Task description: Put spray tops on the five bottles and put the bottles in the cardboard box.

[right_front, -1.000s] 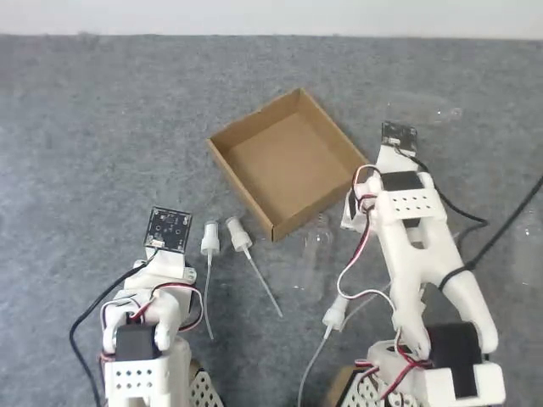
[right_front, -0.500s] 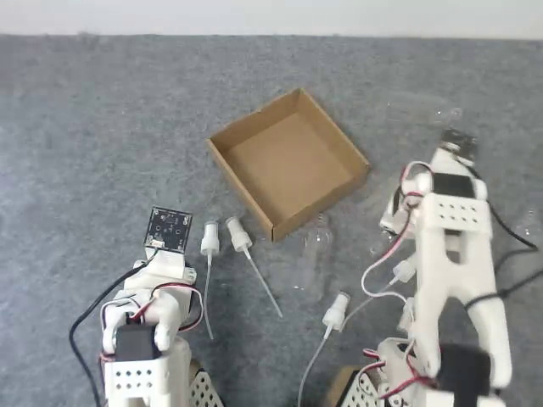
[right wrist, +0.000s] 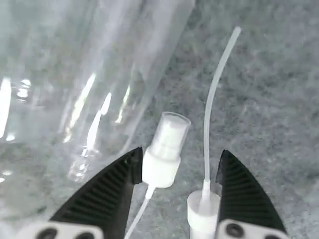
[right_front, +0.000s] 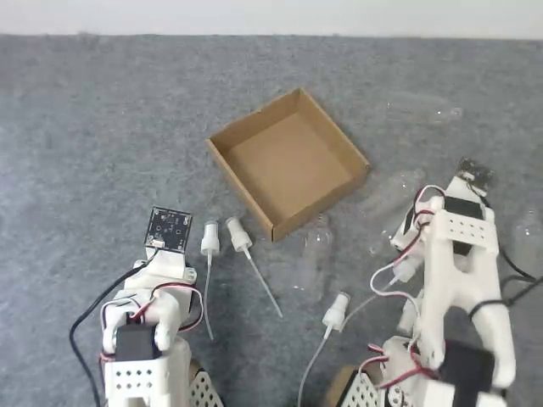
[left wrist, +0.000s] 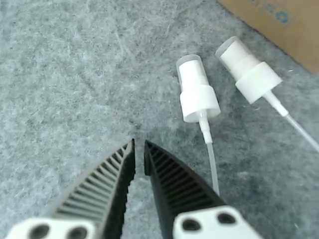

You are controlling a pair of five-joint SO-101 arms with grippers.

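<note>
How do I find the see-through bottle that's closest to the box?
Find the open cardboard box mid-table. Beside its near wall lies a clear bottle, neck toward the box. The other bottles lie farther right; this one is nearest the paired spray tops.

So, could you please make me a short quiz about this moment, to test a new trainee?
1. True or false: the cardboard box already holds something.
2. Choose one. The left tool is: A) wide open; B) shut, with nothing in it; C) shut on a white tube.
3. Fill in the gap: the open right tool hovers over a white ____ that lies beside a clear bottle.

Key
1. False: it is empty.
2. B.
3. spray top.
</note>
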